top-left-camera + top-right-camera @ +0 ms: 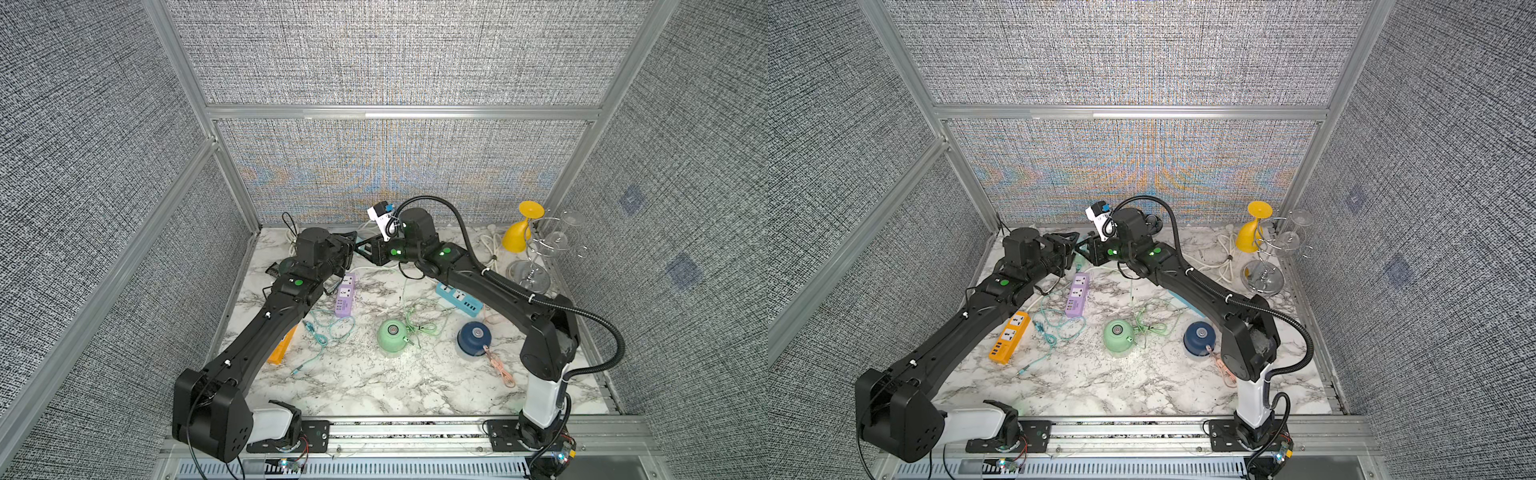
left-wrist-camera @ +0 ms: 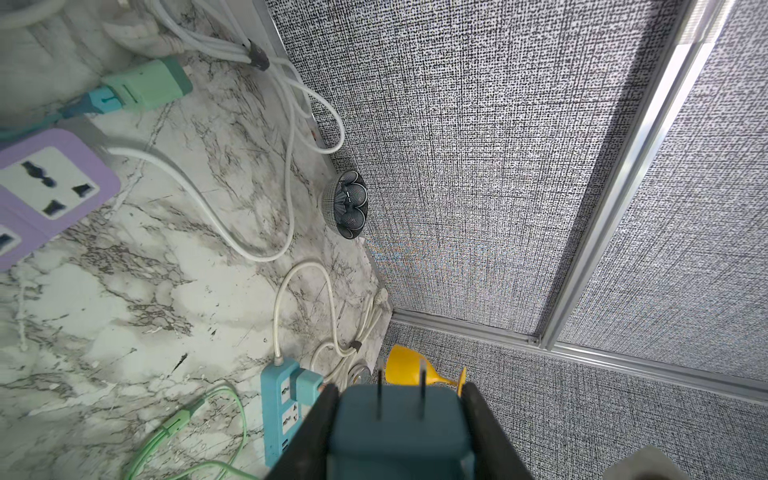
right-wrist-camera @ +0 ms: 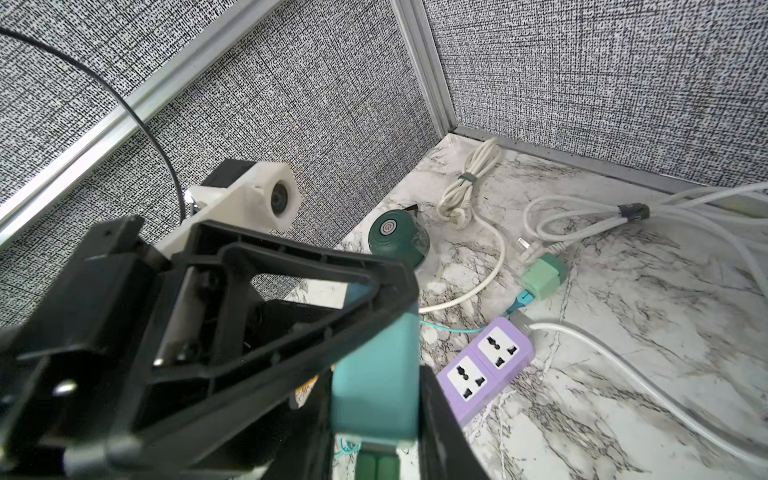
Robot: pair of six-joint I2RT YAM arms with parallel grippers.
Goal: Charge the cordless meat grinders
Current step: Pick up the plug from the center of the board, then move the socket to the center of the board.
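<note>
The left gripper (image 2: 399,390) has its jaws clamped on a dark teal plug adapter (image 2: 399,432), gripping the flat sides with both prongs bare. The right gripper (image 3: 376,374) meets it tip to tip above the back of the tabletop (image 1: 374,386). Its jaws lie close along a teal block that I take to be the same adapter, but I cannot tell whether they are pressing on it.

The mint green grinder (image 1: 392,334) stands near the middle of the front half. The navy grinder (image 1: 473,337) stands toward the front right. The dark green grinder (image 3: 395,241) sits by the back left corner.

The grinders look like hard, glossy domes, so parallel jaws would probably slip on the curve. They likely have some weight from the motor, and the clear bases may crack if squeezed. If one has to be moved, the waist where dome meets base seems the safest hold.

The green cable (image 1: 417,329) beside the mint grinder is thin and limp, so it is best held by its rigid connector. The adapter is light and stiff, and its flat sides suit the jaws.

No brand or lettering is readable. The only mark is a red ring symbol on the dark green grinder's silver button.
</note>
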